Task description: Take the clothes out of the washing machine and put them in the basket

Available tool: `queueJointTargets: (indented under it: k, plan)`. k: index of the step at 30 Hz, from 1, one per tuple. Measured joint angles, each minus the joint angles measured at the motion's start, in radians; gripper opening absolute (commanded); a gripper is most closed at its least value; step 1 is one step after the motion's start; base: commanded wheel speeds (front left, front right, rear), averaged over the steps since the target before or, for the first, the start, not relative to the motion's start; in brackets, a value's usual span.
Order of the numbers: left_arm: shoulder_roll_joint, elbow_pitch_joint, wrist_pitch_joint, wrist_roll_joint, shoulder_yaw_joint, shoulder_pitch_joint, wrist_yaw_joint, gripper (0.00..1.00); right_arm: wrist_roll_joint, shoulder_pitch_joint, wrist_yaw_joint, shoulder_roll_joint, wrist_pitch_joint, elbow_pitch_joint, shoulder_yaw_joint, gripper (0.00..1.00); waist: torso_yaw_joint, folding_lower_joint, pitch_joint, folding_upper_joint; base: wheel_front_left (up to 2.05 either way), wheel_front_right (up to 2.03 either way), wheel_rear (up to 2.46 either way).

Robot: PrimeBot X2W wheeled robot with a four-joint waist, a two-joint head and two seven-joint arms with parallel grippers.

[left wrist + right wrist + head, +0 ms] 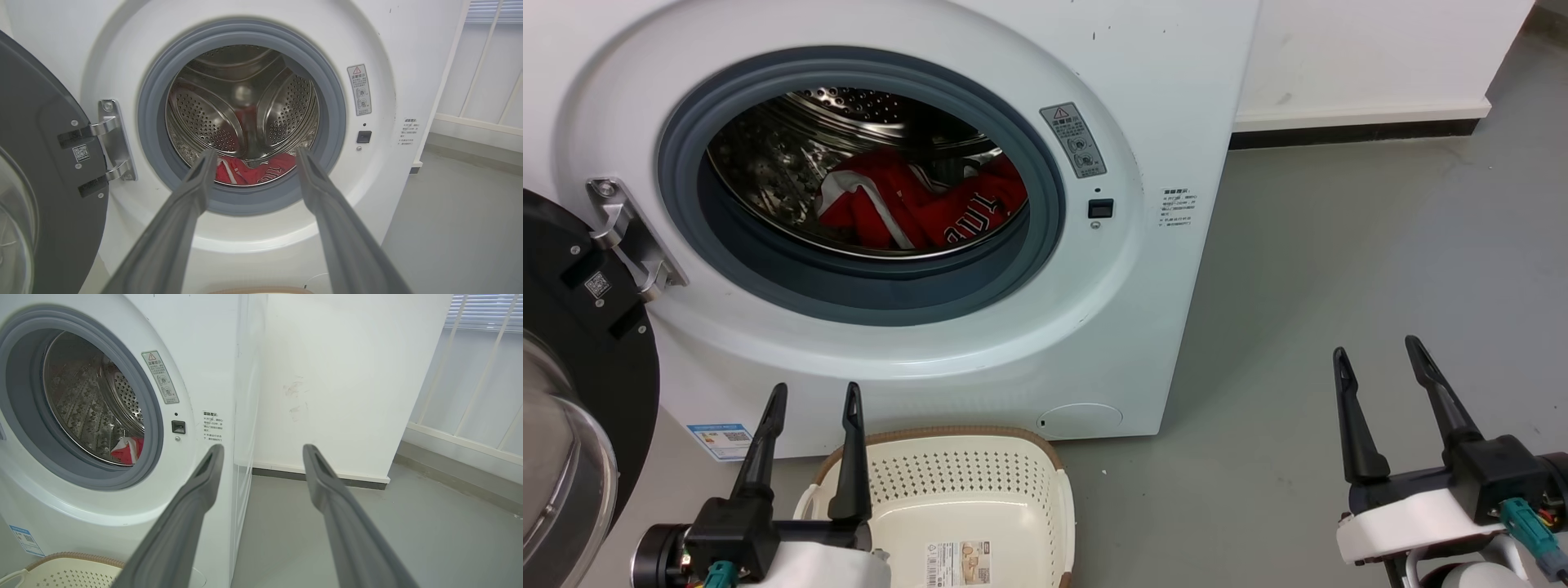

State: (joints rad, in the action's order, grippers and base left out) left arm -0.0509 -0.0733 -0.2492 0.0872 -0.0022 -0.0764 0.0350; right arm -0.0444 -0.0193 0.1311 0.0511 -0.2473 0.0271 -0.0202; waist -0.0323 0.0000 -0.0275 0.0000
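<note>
Clothes (907, 208) in the washing machine (1160, 82) drum; both tools open, empty.
Head view: left tool (817, 390) by the basket (947, 430), right tool (1376, 349) over floor (1339, 245), jersey lettering partly buried. Left wrist view: fingers (192, 192) mask clothes' edges. Right wrist view: sticker (160, 377) text illegible.

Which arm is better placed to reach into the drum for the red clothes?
Probably left. The left gripper hangs open before the washing machine, below its opening, its wrist view aimed straight at the clothes. The right gripper, also open, is off beside the machine, over the floor.
</note>
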Motion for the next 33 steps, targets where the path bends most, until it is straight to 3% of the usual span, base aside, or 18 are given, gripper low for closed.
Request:
queueJointTargets:
  k: [8,33]
  plan:
    - [0.000,0.001,-0.012,0.014,0.006,-0.007,0.044,1.00,0.045,0.000,0.000,0.000,-0.014,0.008,-0.009,1.00,0.007,0.0000,-0.001,0.0000,0.00,0.00,0.00]
    - [0.000,0.045,-0.014,0.038,0.033,0.003,0.080,1.00,0.113,-0.012,0.000,0.000,-0.015,0.043,-0.022,1.00,-0.009,0.0000,-0.032,0.0000,0.00,0.00,0.00]
